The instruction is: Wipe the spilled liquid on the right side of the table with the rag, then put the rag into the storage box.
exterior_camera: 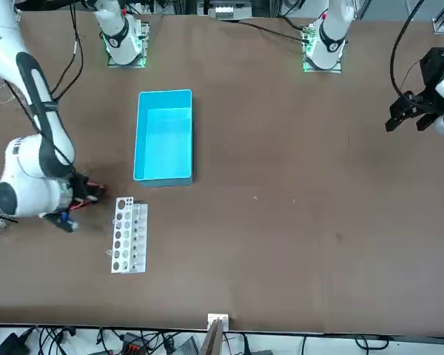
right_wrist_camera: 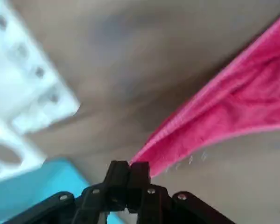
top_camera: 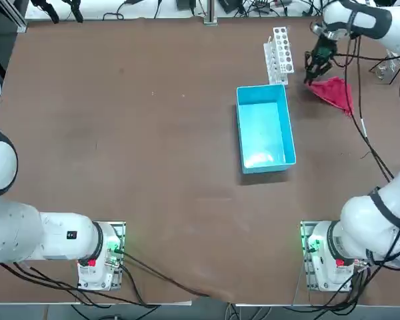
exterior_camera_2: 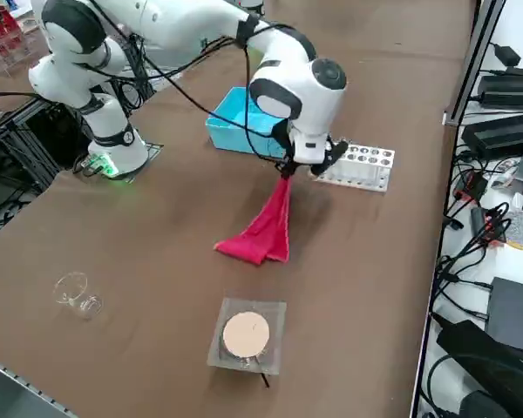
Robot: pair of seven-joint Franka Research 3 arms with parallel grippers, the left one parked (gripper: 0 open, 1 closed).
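Table (top_camera: 153,133): broad brown top carrying all else; no spill blotch can be made out w/ certainty on its right side. Storage box (top_camera: 265,130): light blue bin, right of centre, long axis running near-to-far, open and holding nothing visible. White rack (top_camera: 279,55) w/ round holes: just beyond the box's far end, not the target. Rag (exterior_camera_2: 263,228): pink-red cloth at far right of table, one corner lifted, the rest trailing down and fanning onto the surface, so its long axis slants from the pinch point out toward the right edge. Right gripper (right_wrist_camera: 128,175): far right, just right of the rack, fingers pinched closed on the rag's raised corner; wrist view shows cloth issuing straight from betw. the tips. Key relation: box lies left of and nearer than the gripper, w/ its far-right corner closest; judged, the drop-off needs a short carry left and toward the robot, w/ enough lift for the trailing cloth to clear the low wall. Right arm alone is in reach.
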